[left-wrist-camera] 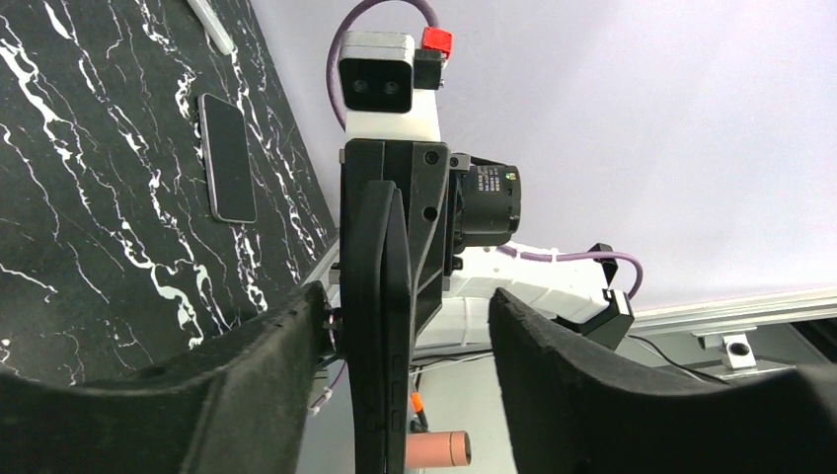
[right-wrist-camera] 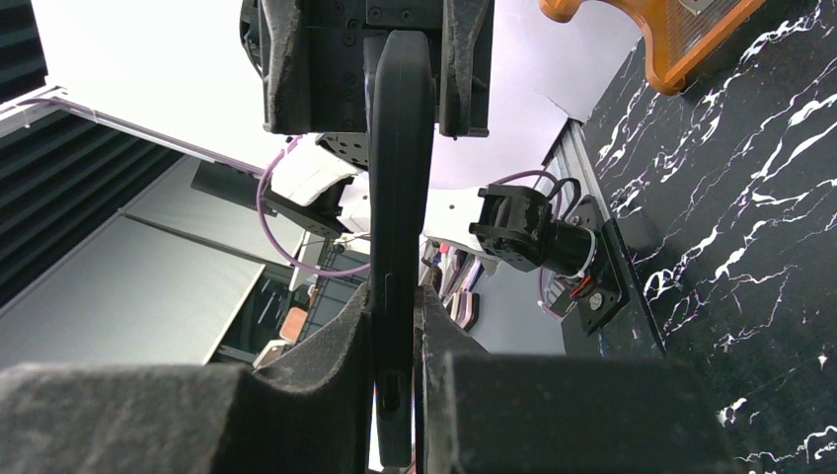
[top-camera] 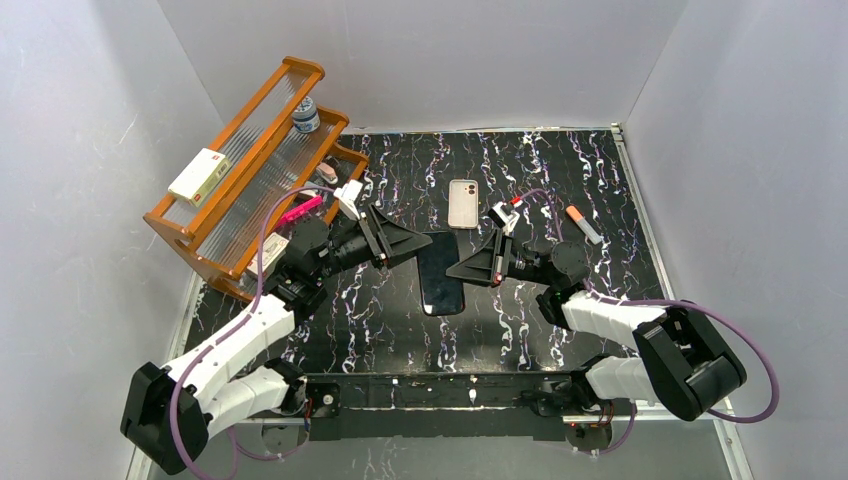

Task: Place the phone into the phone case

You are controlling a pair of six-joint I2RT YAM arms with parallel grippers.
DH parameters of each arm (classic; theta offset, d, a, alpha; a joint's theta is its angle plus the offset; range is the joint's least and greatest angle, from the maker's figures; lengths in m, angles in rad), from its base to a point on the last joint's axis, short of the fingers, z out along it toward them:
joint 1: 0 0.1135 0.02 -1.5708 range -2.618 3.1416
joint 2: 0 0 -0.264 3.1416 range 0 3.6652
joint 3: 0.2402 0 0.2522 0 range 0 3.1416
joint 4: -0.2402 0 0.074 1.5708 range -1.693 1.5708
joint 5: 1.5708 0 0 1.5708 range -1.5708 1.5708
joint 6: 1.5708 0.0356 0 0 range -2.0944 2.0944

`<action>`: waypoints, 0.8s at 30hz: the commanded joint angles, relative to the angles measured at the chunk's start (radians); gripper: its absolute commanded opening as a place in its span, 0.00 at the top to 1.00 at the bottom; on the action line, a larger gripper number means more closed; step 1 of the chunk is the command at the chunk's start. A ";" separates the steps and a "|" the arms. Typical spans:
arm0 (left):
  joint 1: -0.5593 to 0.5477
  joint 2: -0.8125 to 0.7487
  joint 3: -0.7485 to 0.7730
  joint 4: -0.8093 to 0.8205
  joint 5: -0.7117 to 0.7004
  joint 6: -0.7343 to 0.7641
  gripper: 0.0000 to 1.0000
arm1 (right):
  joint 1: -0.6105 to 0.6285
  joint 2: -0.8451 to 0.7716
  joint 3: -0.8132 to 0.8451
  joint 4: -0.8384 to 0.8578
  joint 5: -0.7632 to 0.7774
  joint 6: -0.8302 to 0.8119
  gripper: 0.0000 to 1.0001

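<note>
The phone (top-camera: 441, 273) is a flat black slab held off the table between my two grippers. My right gripper (top-camera: 478, 268) is shut on its right edge. The right wrist view shows the phone (right-wrist-camera: 400, 197) edge-on, pinched between the pads (right-wrist-camera: 326, 375) of that gripper (right-wrist-camera: 395, 301). My left gripper (top-camera: 395, 243) stands open around the other end. In the left wrist view the phone (left-wrist-camera: 380, 326) stands between the fingers of the left gripper (left-wrist-camera: 407, 301), with a wide gap to the right finger (left-wrist-camera: 582, 385). The cream phone case (top-camera: 463, 203) lies flat behind, also visible as the case (left-wrist-camera: 227, 158).
An orange wooden rack (top-camera: 245, 165) stands at the back left, carrying a box (top-camera: 198, 176) and a small bottle (top-camera: 307, 116). A pink-tipped marker (top-camera: 584, 225) lies right of the case. The table's raised rim (top-camera: 630, 190) runs along the right.
</note>
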 commanded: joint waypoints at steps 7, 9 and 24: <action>-0.001 0.013 -0.068 0.188 -0.027 -0.070 1.00 | 0.000 -0.004 0.042 0.138 -0.019 0.051 0.90; -0.001 0.027 -0.063 0.179 -0.017 -0.066 1.00 | -0.001 -0.015 0.030 0.104 -0.016 0.034 0.73; -0.002 -0.040 0.063 -0.251 -0.042 0.105 0.62 | 0.001 -0.042 0.023 -0.042 0.133 -0.034 0.95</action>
